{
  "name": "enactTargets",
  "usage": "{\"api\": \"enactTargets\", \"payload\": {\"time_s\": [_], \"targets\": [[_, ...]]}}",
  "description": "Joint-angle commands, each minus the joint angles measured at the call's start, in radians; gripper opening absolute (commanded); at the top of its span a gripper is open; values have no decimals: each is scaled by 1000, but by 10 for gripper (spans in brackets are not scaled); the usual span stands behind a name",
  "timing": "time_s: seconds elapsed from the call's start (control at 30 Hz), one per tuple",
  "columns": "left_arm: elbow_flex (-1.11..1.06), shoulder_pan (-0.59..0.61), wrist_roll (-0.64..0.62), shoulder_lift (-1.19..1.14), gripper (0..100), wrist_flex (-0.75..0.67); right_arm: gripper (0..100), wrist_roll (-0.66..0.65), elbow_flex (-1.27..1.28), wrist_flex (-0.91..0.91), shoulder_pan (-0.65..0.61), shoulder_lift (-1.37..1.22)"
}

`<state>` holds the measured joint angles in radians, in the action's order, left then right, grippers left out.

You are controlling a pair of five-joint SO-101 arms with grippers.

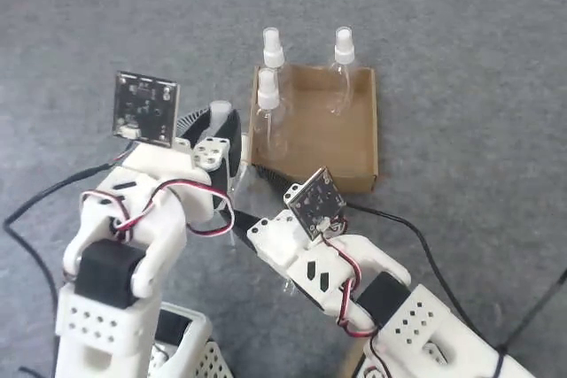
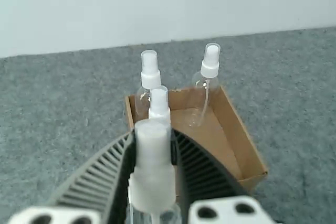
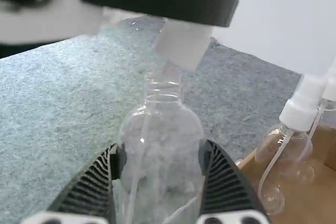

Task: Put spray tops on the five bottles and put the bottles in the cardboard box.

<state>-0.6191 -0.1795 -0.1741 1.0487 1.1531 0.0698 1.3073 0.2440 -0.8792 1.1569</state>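
high view: we sit just left of the cardboard box [image 1: 354, 181].
three topped bottles [image 1: 266, 108] stand along its far and left walls; our right gripper [image 3: 160, 163] clamps a clear bottle [image 3: 160, 129], our left gripper [image 2: 152, 140] pinches a spray top [image 2: 152, 174] just above its neck.

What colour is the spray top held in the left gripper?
White. The spray top shows best in the left wrist view.
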Motion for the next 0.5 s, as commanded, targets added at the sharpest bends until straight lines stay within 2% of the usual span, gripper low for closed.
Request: {"api": "enactTargets", "payload": {"time_s": [0.0,0.1,0.3,0.47], "targets": [[105,11,26,12,55,54,6,12,-26,-31,19,13],[171,11,31,12,129,98,6,12,-26,-31,19,13],[248,48,51,3,95,94,6,12,-25,-28,19,13],[220,81,55,2,91,44,6,11,-15,-31,19,13]]}}
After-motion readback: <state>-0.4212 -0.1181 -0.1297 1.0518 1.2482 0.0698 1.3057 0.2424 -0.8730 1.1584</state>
